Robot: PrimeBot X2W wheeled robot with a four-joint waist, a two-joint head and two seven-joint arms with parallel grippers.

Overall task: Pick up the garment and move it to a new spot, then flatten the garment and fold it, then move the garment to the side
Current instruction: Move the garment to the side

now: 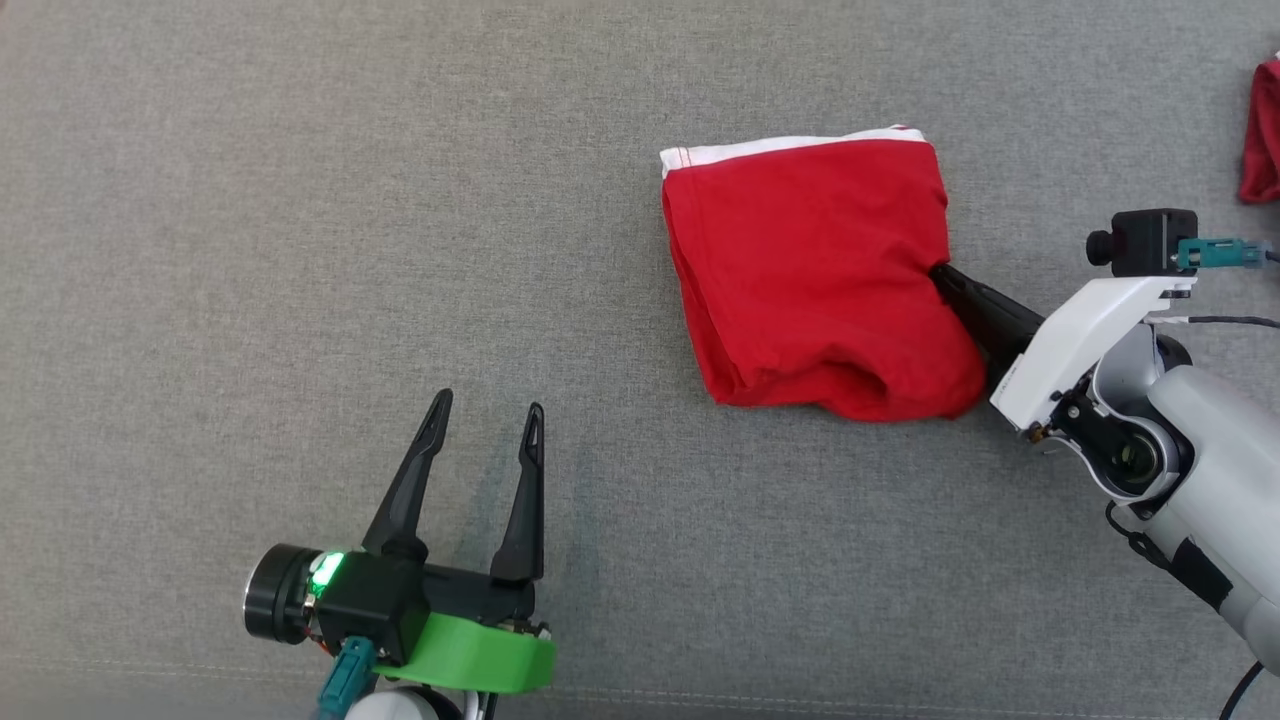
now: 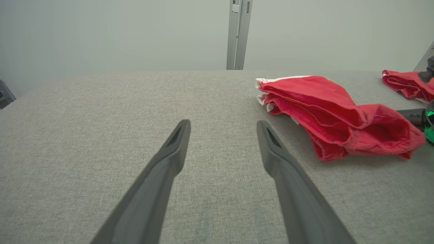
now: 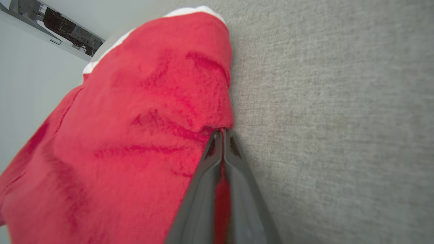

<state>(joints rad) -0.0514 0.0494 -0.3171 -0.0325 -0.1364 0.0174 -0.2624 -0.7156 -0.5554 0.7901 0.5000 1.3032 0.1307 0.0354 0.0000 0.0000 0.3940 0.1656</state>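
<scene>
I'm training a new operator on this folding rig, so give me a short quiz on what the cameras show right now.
1. True or false: the left gripper stands open, apart from the red garment.
2. Where does the right gripper pinch the garment? A: its left edge. B: its right edge. C: its middle.
3. Fill in: the band along the garment's far edge is ____.
Key: 1 true; 2 B; 3 white.
</scene>
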